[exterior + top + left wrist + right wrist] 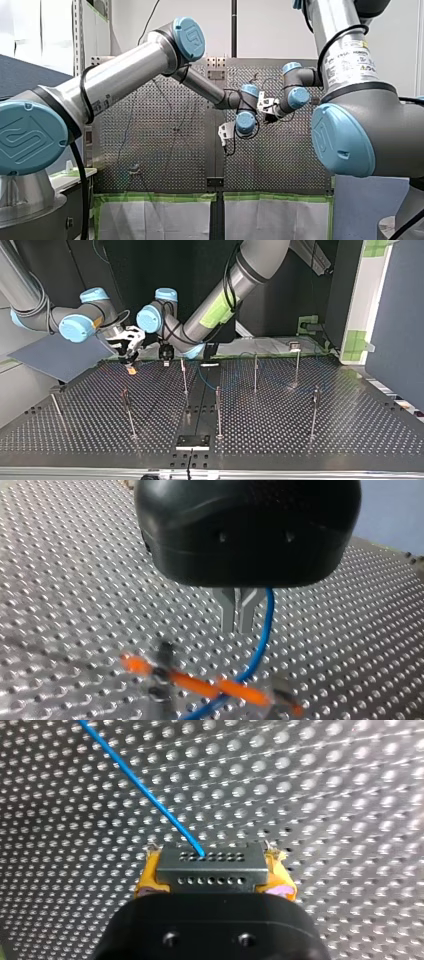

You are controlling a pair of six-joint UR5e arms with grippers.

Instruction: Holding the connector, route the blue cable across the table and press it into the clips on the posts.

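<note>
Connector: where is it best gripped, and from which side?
Probably by its two short ends, coming from behind, opposite the face the cable leaves. The connector is a flat-sided block, so pads seat squarely there and the cable runs free ahead. My right gripper holds it just so.

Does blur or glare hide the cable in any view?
Left wrist view: my right gripper is motion-smeared, the blue cable clear. Right wrist view: connector evenly lit, cable distinct. Top view: cable faint against the dark table.
</note>
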